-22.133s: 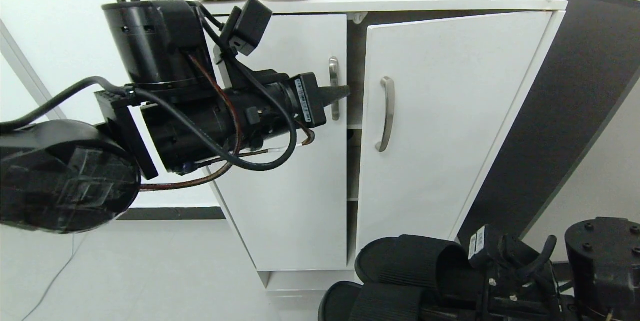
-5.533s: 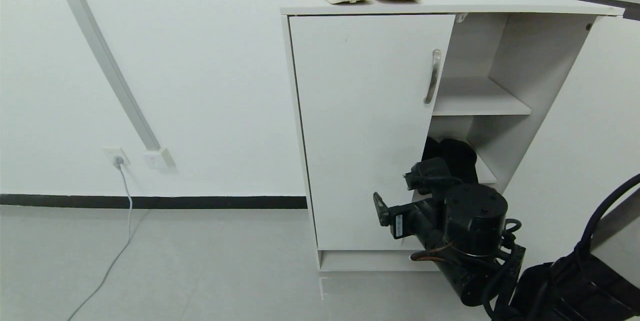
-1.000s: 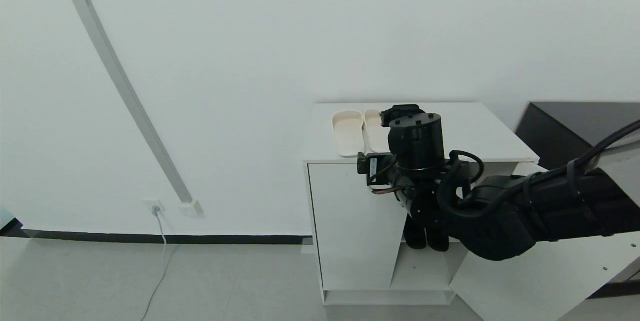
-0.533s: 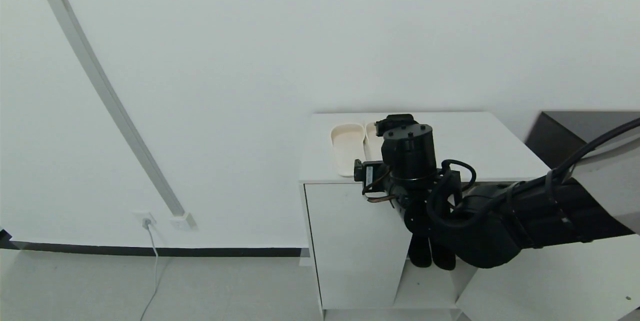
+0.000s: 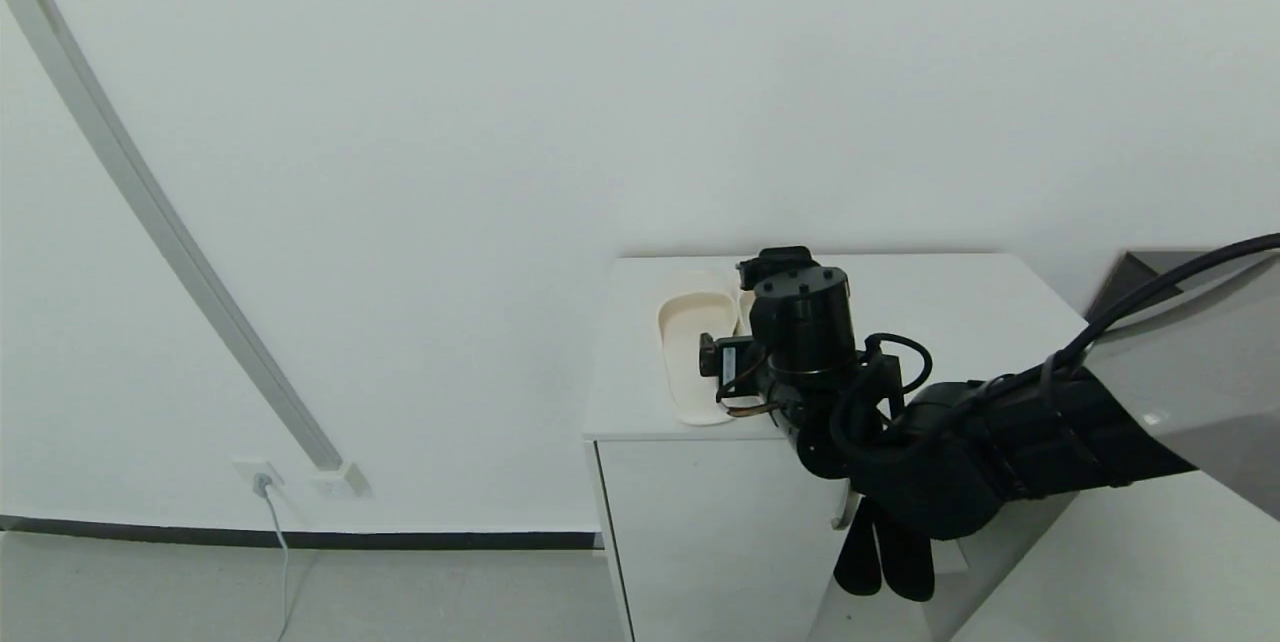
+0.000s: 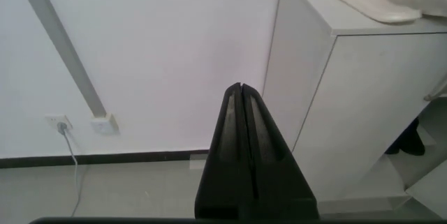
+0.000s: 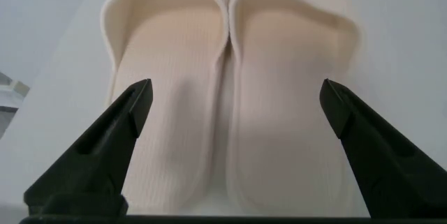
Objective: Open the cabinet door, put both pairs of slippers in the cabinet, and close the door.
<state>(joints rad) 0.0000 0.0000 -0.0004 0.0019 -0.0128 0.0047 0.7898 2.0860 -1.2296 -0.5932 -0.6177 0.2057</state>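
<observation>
Movement came first: a few seconds earlier the right arm had been low at the open side of the cabinet point(image 5: 700, 542), beside the black slippers point(image 5: 885, 562) on a shelf inside. Now it was raised over the cabinet top, and the robot's head had lifted too, so the whole view had shifted upward.

The right end effector point(image 7: 235, 91) hung released, its two fingers spread wide to either side of the cream slippers point(image 7: 279, 112) without touching them. That pair lay side by side on the cabinet top, near its left edge. The left end effector point(image 6: 241, 112) was held off to the left of the cabinet, clenched on nothing.

From where I stood, half the job looked done. The black pair was inside, the right-hand door point(image 5: 1120, 572) stood open, and the cream pair was about to be picked up. Putting it away and closing the door still remained.

The cream slippers looked like soft moulded foam, with finely ribbed footbeds, a raised rounded rim and blunt oval ends. I judged they would squash a little under a pinch. The black ones were matte with rounded tips. The cabinet was smooth white board with square edges. The fingers were hard, black and wedge-shaped.
</observation>
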